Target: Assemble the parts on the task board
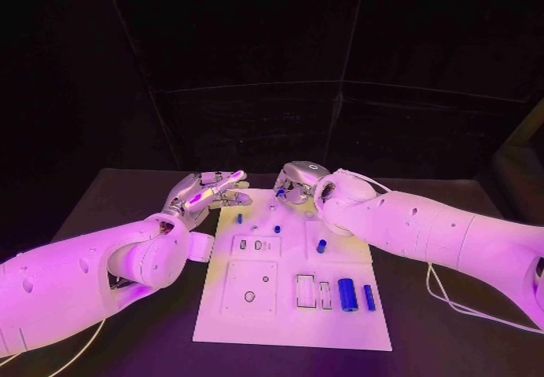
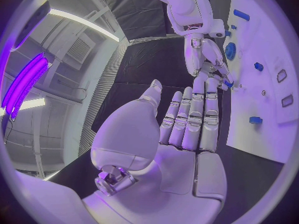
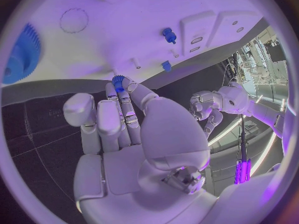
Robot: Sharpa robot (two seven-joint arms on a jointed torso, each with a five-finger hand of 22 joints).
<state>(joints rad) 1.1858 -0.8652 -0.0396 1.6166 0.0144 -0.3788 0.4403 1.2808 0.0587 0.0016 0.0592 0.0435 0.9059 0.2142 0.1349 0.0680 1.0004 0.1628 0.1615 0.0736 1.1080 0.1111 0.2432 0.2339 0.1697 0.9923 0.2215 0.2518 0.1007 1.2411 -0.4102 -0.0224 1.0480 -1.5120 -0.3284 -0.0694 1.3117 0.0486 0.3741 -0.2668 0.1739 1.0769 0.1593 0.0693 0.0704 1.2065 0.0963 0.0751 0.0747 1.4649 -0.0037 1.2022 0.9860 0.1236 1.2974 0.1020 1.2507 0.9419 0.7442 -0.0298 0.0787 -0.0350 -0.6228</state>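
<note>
The white task board [image 1: 292, 314] lies in the middle of the black table. My right hand [image 1: 297, 182] hovers at the board's far edge and pinches a small blue gear [image 3: 118, 80] between thumb and fingertips; the same gear [image 2: 228, 83] shows at its fingertips in the left wrist view. A large blue gear [image 3: 22, 50] sits on the board close by. My left hand [image 1: 210, 192] is at the board's far left corner, fingers straight and apart, holding nothing. Two blue cylinders [image 1: 347, 294] lie near the board's right side, and small blue pegs [image 1: 277, 228] stand further back.
The board carries raised white blocks with slots and holes [image 1: 249, 288]. A white cable [image 1: 453, 302] runs over the table to the right of the board. Dark table surface lies on both sides of the board.
</note>
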